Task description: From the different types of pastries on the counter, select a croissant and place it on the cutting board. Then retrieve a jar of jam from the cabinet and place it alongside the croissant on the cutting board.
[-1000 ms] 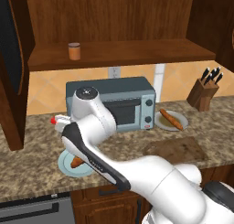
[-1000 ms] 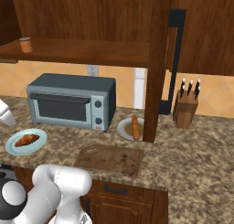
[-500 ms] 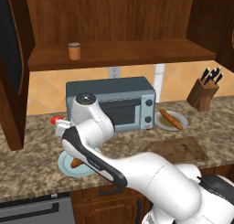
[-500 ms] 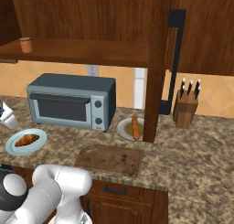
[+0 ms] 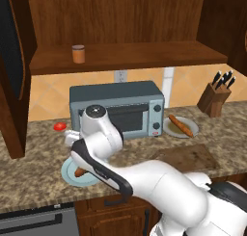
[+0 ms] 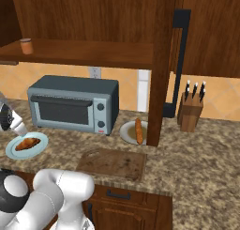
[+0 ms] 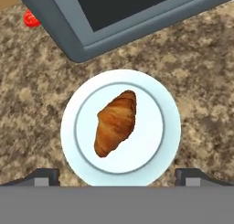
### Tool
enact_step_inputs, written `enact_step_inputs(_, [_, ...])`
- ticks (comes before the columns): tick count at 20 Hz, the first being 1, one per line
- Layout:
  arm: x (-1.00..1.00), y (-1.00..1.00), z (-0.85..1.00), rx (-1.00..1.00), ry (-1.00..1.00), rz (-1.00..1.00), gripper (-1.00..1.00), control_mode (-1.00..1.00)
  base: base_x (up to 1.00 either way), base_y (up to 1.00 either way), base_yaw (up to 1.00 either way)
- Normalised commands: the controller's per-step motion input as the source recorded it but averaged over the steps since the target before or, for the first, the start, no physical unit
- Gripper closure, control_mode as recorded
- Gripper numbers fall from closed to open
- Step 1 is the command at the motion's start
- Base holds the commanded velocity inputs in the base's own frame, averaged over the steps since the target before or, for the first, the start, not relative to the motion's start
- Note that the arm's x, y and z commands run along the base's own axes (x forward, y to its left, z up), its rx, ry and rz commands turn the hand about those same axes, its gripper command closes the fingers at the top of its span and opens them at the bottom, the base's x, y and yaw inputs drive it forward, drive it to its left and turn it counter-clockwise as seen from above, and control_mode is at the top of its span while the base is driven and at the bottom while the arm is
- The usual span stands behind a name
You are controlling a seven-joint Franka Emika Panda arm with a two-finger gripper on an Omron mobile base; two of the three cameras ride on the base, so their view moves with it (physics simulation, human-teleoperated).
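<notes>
Hand view: toaster oven (image 7: 132, 17) beside croissant (image 7: 116, 122)

A grey-blue toaster oven (image 5: 116, 110) is sitting against the tiled back wall, with a wall outlet (image 5: 120, 76) showing just above it and a small red item (image 5: 60, 126) lying on the granite off its left end. A round light blue plate (image 7: 162, 136) is lying just in front of the oven, while a second, pale plate (image 6: 127, 132) is resting to the oven's right. Further right, a wooden knife block (image 6: 190, 112) is standing near the wall, its dark handles sticking up.
</notes>
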Motion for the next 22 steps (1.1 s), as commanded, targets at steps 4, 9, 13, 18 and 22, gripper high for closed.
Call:
enact_step_inputs(4, [0.62,-0.01,-0.07,0.01,0.0,-0.02,-1.0,-1.0,0.0,0.0,0.0])
enact_step_inputs(9, [0.17,0.0,-0.28,0.0,0.0,-0.02,-1.0,-1.0,0.0,0.0,0.0])
enact_step_inputs(13, [0.01,0.0,-0.41,0.0,0.0,-0.04,-1.0,-1.0,0.0,0.0,0.0])
enact_step_inputs(18, [0.0,0.0,-0.36,0.0,0.0,-0.05,-1.0,-1.0,0.0,0.0,0.0])
enact_step_inputs(22, [0.0,0.0,-0.45,0.0,0.06,-0.04,-1.0,-1.0,0.0,0.0,0.0])
